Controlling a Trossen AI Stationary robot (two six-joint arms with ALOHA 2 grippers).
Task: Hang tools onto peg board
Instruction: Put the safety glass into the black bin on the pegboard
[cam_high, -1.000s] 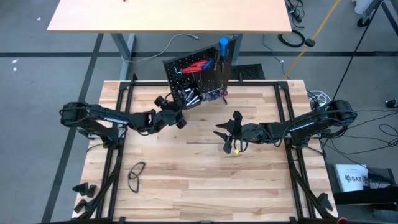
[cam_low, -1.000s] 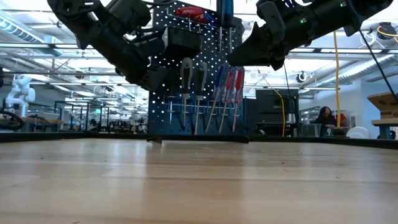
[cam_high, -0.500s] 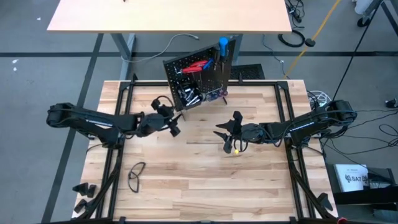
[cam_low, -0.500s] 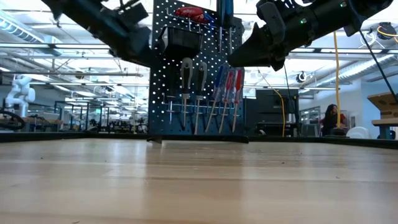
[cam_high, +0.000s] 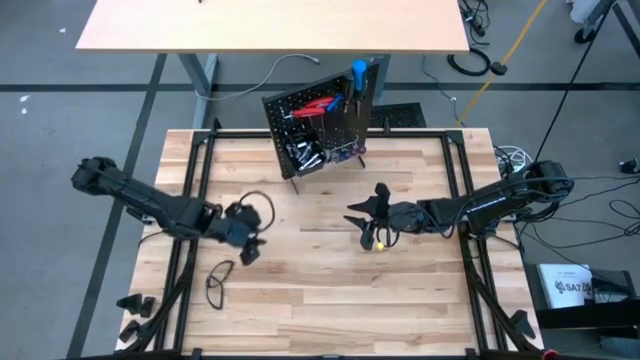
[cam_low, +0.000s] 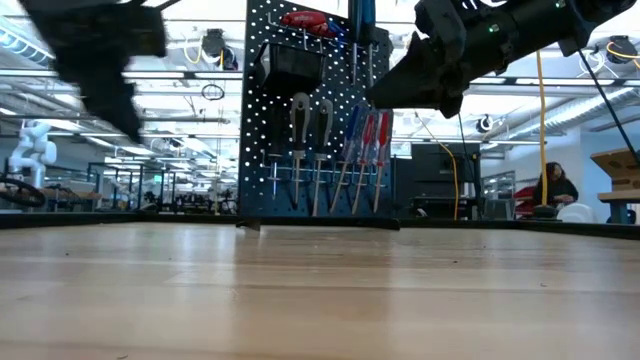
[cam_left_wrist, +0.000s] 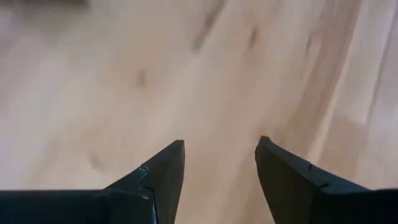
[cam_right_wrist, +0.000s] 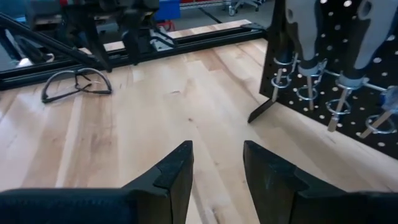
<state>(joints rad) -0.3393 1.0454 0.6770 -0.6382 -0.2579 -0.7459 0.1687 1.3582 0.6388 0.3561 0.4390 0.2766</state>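
Observation:
The black peg board (cam_high: 320, 125) stands upright on its stand at the table's far edge. Screwdrivers (cam_low: 340, 150) hang in its metal rings, red pliers (cam_low: 305, 18) lie on its top hooks, and a blue handle (cam_high: 358, 72) sticks up above it. My left gripper (cam_high: 248, 245) is open and empty over bare wood (cam_left_wrist: 221, 143), in the table's left half and well away from the board. My right gripper (cam_high: 362, 212) hovers open and empty (cam_right_wrist: 217, 144) near the table's middle, on the near side of the board and pointing left.
A pair of safety glasses (cam_high: 220, 280) lies on the table near its near-left corner, close to my left gripper. A small yellow spot is part of the right arm's wrist. A tan table (cam_high: 270, 25) stands beyond the board. A person (cam_low: 552, 190) sits far off in the room.
My left gripper has drawn back from just beside the peg board, moving toward the table's near-left, and now hangs over the wood close to the glasses. The right arm and the tools on the board have stayed put.

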